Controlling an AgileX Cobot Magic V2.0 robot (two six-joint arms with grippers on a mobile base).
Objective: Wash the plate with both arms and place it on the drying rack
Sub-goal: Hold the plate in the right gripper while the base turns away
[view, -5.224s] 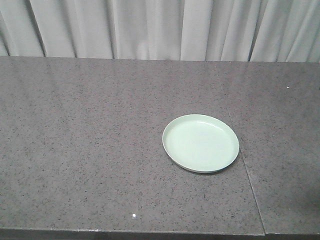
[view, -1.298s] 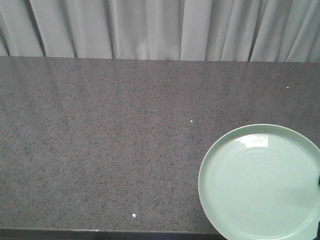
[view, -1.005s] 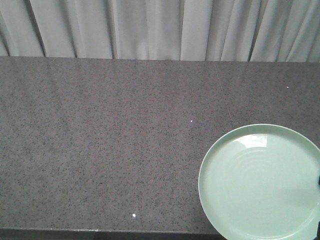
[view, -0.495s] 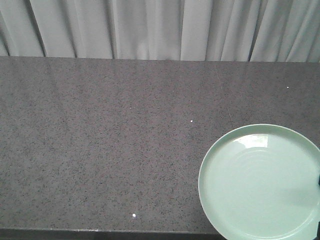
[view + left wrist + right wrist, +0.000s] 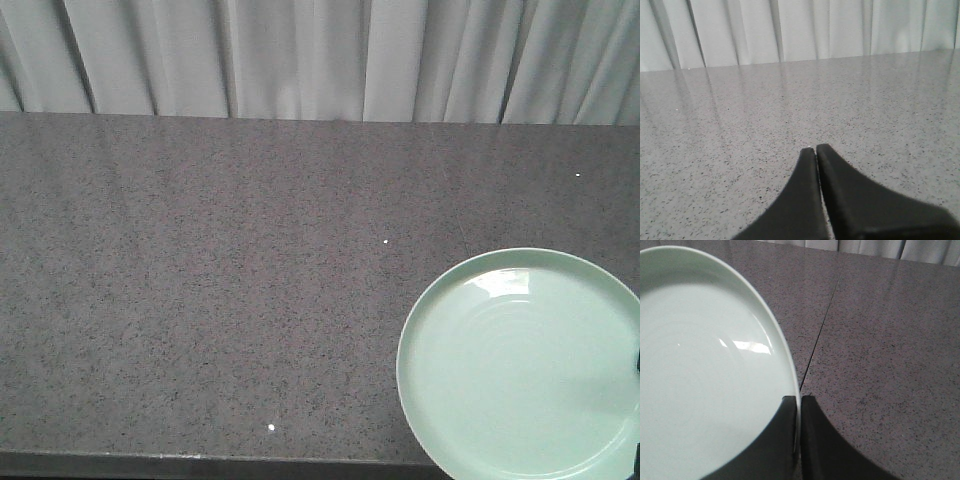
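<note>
The pale mint-green plate (image 5: 520, 365) is held up close to the front camera at lower right, above the dark speckled counter (image 5: 200, 280). In the right wrist view the plate (image 5: 705, 370) fills the left half, and my right gripper (image 5: 799, 402) is shut on its rim, one black finger on each side. A sliver of that arm shows at the front view's right edge (image 5: 637, 362). My left gripper (image 5: 816, 150) is shut and empty, low over bare counter (image 5: 740, 125). The drying rack is out of view.
A seam in the counter (image 5: 822, 325) runs away from the right gripper. Grey pleated curtains (image 5: 300, 55) hang along the counter's far edge. Small white specks (image 5: 272, 428) lie on the counter near its front edge.
Earlier the plate lay flat on the counter; since about a second ago it has been held raised near the camera and has stayed still.
</note>
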